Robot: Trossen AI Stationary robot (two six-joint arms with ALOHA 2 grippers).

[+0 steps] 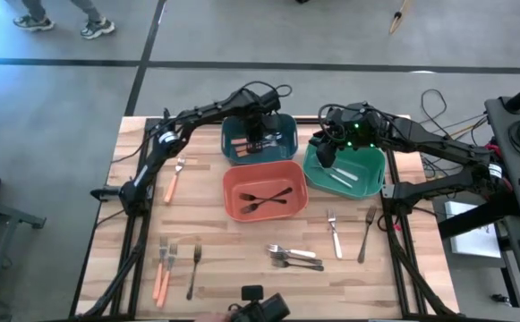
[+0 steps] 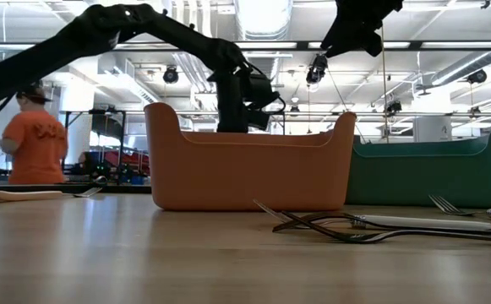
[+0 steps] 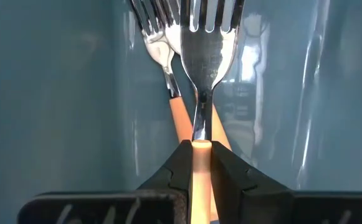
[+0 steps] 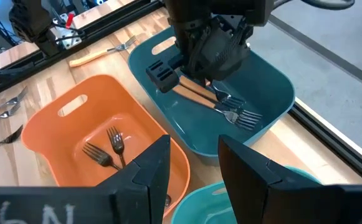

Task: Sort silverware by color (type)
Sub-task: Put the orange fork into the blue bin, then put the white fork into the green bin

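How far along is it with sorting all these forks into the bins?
Partly done. Two black forks lie in the orange bin, silver pieces in the green bin, orange-handled forks in the teal bin. The left gripper holds another orange-handled fork inside the teal bin; the right gripper waits open. About ten pieces remain on the table.

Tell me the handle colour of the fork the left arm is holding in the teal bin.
Orange, with a metal head; the fork shows best in the left wrist view.
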